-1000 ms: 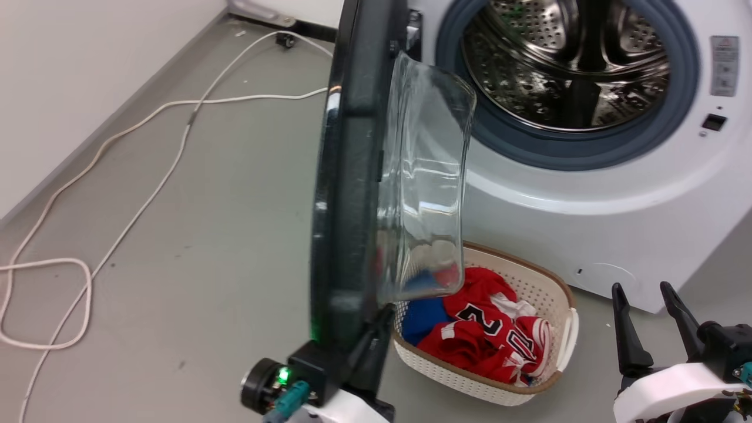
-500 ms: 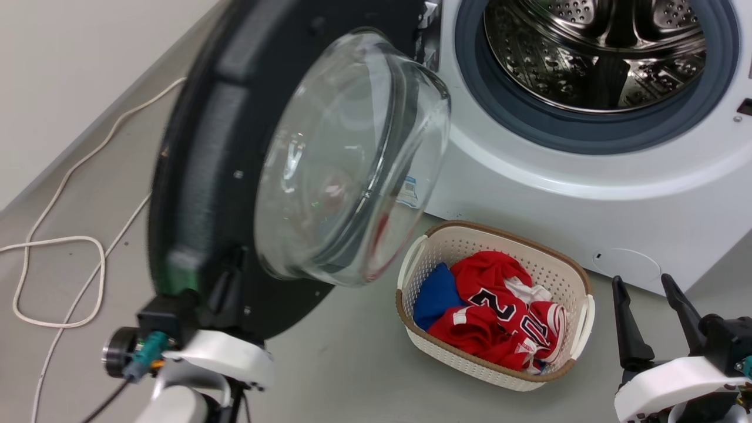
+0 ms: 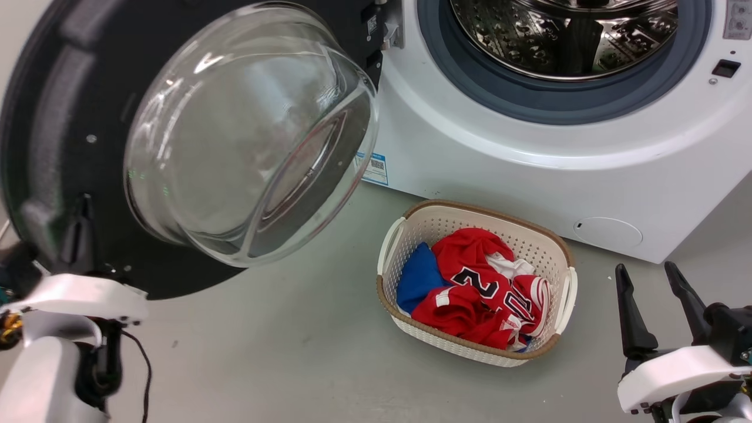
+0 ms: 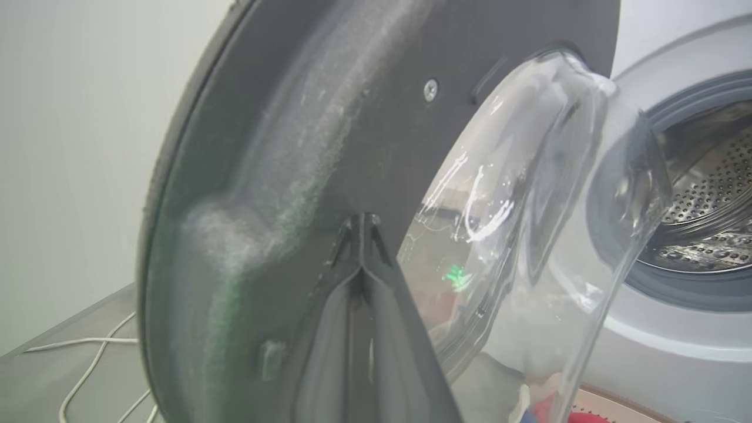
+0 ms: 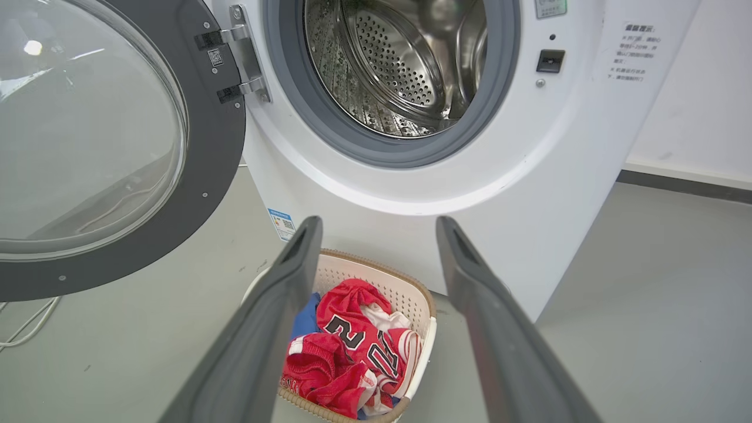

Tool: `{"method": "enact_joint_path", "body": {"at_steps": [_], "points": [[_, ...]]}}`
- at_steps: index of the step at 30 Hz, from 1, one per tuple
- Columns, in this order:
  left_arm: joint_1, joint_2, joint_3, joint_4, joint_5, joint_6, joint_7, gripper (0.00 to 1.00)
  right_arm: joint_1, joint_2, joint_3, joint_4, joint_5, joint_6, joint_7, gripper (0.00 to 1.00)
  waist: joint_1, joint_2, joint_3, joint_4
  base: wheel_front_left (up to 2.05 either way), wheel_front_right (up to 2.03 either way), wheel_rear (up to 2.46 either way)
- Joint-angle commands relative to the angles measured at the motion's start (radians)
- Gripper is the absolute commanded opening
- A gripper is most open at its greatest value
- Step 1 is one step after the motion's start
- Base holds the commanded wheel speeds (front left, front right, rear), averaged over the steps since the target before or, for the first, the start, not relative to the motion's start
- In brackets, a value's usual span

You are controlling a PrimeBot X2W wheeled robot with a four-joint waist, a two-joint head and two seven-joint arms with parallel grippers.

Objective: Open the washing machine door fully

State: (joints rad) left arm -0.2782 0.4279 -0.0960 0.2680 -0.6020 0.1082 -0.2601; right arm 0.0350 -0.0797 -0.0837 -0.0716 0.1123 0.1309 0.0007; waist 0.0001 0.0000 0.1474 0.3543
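Swinging wide on its hinge [image 3: 392, 32], the washing machine door [image 3: 194, 141] stands well clear of the drum opening [image 3: 564, 35], off to the left of the washing machine [image 3: 499, 170]. Its inner face and bulging glass bowl are turned toward the head camera.

The left gripper [image 4: 361, 222] has its 2 fingers brought together with nothing between them. Their tips rest on the black inner frame of the door, just beside the glass and near the outer rim, far from the hinge.

I judge this to be the last part of the opening. The door looks close to its full travel, though the frames do not show whether the hinge has reached its stop.

The next move calls for a gentle push outward along the arc around the hinge. The closed tips must stay seated on that smooth plastic and not skid onto the glass.

The right gripper [image 3: 645, 269] hangs spread and empty at the lower right, apart from the door. A laundry basket [image 3: 464, 348] of red and blue clothes sits on the floor in front of the machine, outside the door's path.
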Motion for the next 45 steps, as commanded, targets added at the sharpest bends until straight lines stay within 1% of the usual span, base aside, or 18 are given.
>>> {"method": "enact_joint_path", "body": {"at_steps": [1,5,8,12,17,22,28,32,36,38,40,45], "points": [[-0.029,0.008,0.040,0.037,0.008,-0.016,-0.007,0.00,-0.020,-0.007,0.004,0.000,0.004,0.000,0.003,1.00,-0.0001,0.0000,0.006,-0.008,0.00,0.00,0.00],[-0.069,0.016,0.103,0.117,0.018,-0.051,-0.006,0.00,-0.027,-0.010,0.004,0.004,0.007,0.000,0.001,1.00,-0.0001,0.0000,0.011,-0.016,0.00,0.00,0.00],[-0.091,-0.002,0.136,0.149,0.033,-0.058,-0.006,0.00,-0.034,-0.013,0.003,0.009,0.008,0.000,-0.003,1.00,-0.0001,0.0000,0.012,-0.019,0.00,0.00,0.00],[-0.099,-0.010,0.160,0.173,0.055,-0.071,-0.006,0.00,-0.034,-0.012,0.004,0.019,0.005,0.000,-0.008,1.00,-0.0001,0.0000,0.007,-0.023,0.00,0.00,0.00],[-0.069,-0.047,0.179,0.161,0.102,-0.083,-0.005,0.00,-0.027,-0.005,0.008,0.038,0.006,0.000,-0.017,1.00,-0.0001,0.0000,-0.013,-0.023,0.00,0.00,0.00],[-0.014,-0.095,0.182,0.092,0.156,-0.098,-0.005,0.00,-0.012,0.004,0.002,0.058,0.008,0.000,-0.027,1.00,-0.0001,0.0000,-0.050,-0.013,0.00,0.00,0.00],[0.091,-0.141,0.163,-0.019,0.223,-0.114,-0.005,0.00,0.000,0.013,0.007,0.075,0.003,0.000,-0.034,1.00,-0.0001,0.0000,-0.097,-0.009,0.00,0.00,0.00],[0.182,-0.154,0.132,-0.067,0.248,-0.133,-0.005,0.00,0.011,0.018,0.016,0.085,0.004,0.000,-0.036,1.00,-0.0001,0.0000,-0.122,-0.017,0.00,0.00,0.00],[0.264,-0.185,0.096,-0.110,0.265,-0.137,-0.005,0.00,0.022,0.020,0.019,0.090,-0.001,0.000,-0.039,1.00,-0.0001,0.0000,-0.140,-0.028,0.00,0.00,0.00],[0.295,-0.210,0.071,-0.130,0.269,-0.137,-0.005,0.00,0.028,0.021,0.020,0.093,-0.002,0.000,-0.041,1.00,-0.0001,0.0000,-0.149,-0.036,0.00,0.00,0.00],[0.312,-0.232,0.045,-0.142,0.273,-0.142,-0.005,0.00,0.029,0.022,0.021,0.093,-0.005,0.000,-0.044,1.00,-0.0001,0.0000,-0.154,-0.046,0.00,0.00,0.00],[0.306,-0.264,-0.018,-0.125,0.302,-0.164,-0.005,0.00,0.020,0.025,0.034,0.093,-0.008,0.000,-0.044,1.00,-0.0001,0.0000,-0.162,-0.093,0.00,0.00,0.00]]}}
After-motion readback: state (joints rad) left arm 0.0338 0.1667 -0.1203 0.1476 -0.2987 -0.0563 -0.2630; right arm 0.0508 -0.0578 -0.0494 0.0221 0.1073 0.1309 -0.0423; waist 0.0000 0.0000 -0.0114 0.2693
